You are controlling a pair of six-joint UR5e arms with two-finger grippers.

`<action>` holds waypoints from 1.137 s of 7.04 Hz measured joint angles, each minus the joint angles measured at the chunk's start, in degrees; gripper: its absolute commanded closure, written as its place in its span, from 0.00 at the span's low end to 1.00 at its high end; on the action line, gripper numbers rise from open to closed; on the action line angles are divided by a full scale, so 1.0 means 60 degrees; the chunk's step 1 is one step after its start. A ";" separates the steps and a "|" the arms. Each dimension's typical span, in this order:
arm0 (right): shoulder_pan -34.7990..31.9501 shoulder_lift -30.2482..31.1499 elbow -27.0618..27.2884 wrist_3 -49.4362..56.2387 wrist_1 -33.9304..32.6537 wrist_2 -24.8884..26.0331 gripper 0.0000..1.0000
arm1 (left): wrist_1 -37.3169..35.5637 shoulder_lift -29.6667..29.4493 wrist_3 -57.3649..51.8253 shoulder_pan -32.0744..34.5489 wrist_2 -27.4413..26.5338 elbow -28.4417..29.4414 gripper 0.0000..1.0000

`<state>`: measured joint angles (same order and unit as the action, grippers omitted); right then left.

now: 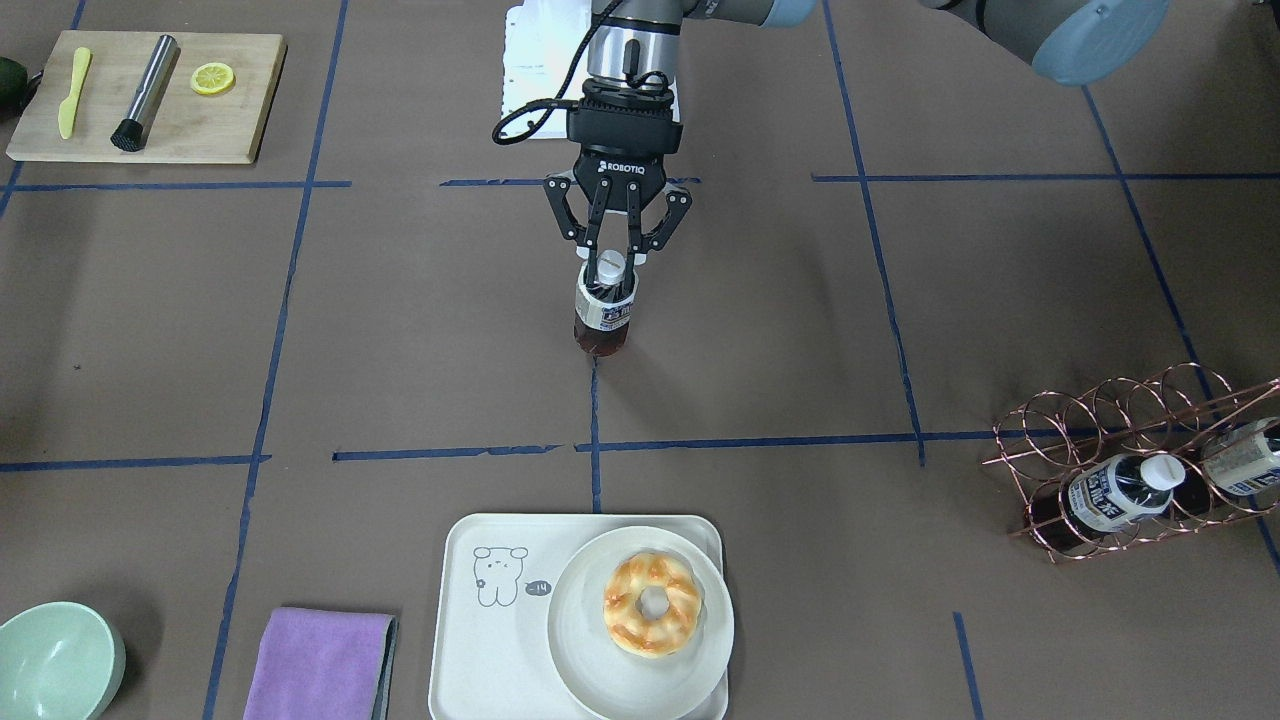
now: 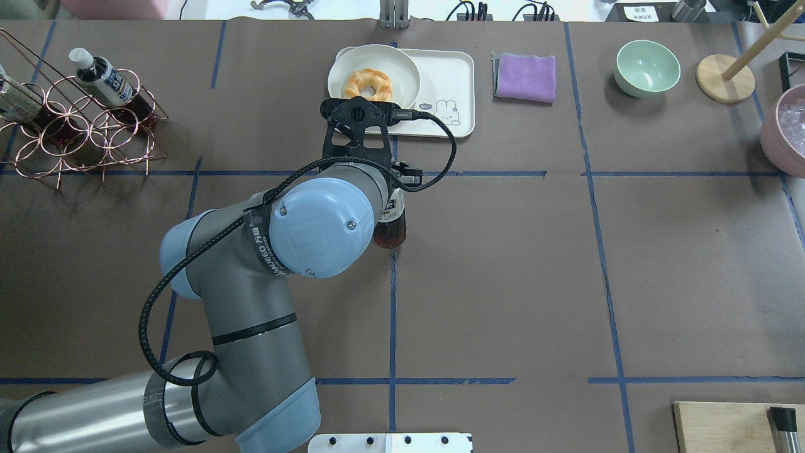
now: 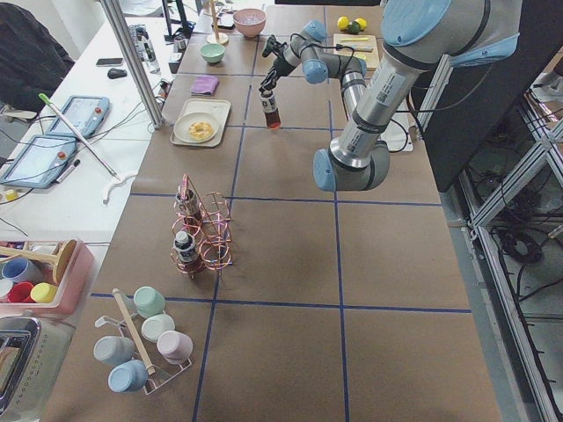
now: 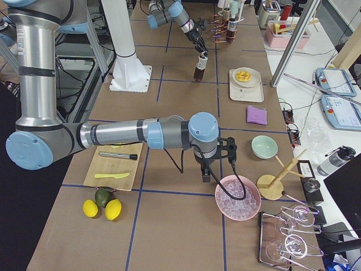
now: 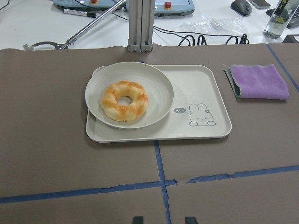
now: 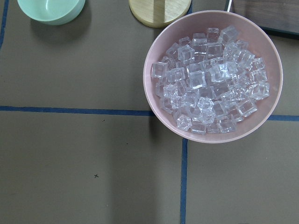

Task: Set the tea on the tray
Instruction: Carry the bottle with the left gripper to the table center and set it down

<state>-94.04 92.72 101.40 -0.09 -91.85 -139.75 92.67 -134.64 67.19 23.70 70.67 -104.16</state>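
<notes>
Tray (image 1: pixel 480 640) sits nearest me, at the bottom centre of the front-facing frame, with its bear drawing on the left half. A round white plate (image 1: pixel 590 665) fills the tray's right half and overhangs its right rim, and a glazed doughnut (image 1: pixel 652 604) lies on the plate. To the left of the tray I see a folded purple cloth (image 1: pixel 320 665), and a pale green bowl (image 1: pixel 55 665) in the bottom left corner.

Further up, at mid-frame, the tea (image 1: pixel 605 315) hangs over the top end of a blue tape line, well apart from the tray. The left gripper (image 1: pixel 610 262) comes down on it at a slant, its fingers drawn in tight on the white cap and neck. The bottle's base is clear of the paper. In the left wrist view only two dark fingertips (image 5: pixel 138 220) show, at the bottom edge.

At the right edge a copper wire rack (image 1: pixel 1100 415) holds two more white-capped bottles standing upright.

Farthest off, in the upper left corner, a wooden board (image 1: pixel 240 110) carries a yellow knife (image 1: pixel 73 90), a metal muddler (image 1: pixel 145 92) and a lemon slice (image 1: pixel 213 78).

The right gripper (image 4: pixel 206 179) shows only in the right-side view, low in the frame beside a pink bowl of ice (image 4: pixel 237 197); I cannot tell how far apart its fingers are.
</notes>
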 measured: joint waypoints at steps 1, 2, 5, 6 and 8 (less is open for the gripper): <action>0.0000 0.0000 -0.0011 0.0001 0.0000 0.0000 0.00 | 0.0006 -0.0009 0.0044 -0.0005 -0.0001 0.0035 0.75; 0.0000 0.0000 -0.0019 0.0000 0.0000 0.0000 0.00 | 0.0013 -0.0014 0.0079 -0.0029 -0.0005 0.0052 0.20; 0.0000 0.0000 -0.0025 0.0000 0.0000 0.0000 0.00 | 0.0299 0.0006 0.0656 -0.0121 -0.0025 0.0168 0.00; 0.0000 0.0000 -0.0025 0.0001 0.0000 0.0000 0.00 | 0.0339 0.0011 0.0730 -0.0133 -0.0026 0.0185 0.00; 0.0000 0.0000 -0.0017 -0.0009 0.0000 0.0000 0.00 | 0.0352 0.0011 0.0771 -0.0139 -0.0002 -0.0004 0.00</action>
<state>-94.04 92.72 101.30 -0.14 -91.85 -139.75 94.78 -134.58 71.82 22.87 70.66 -104.19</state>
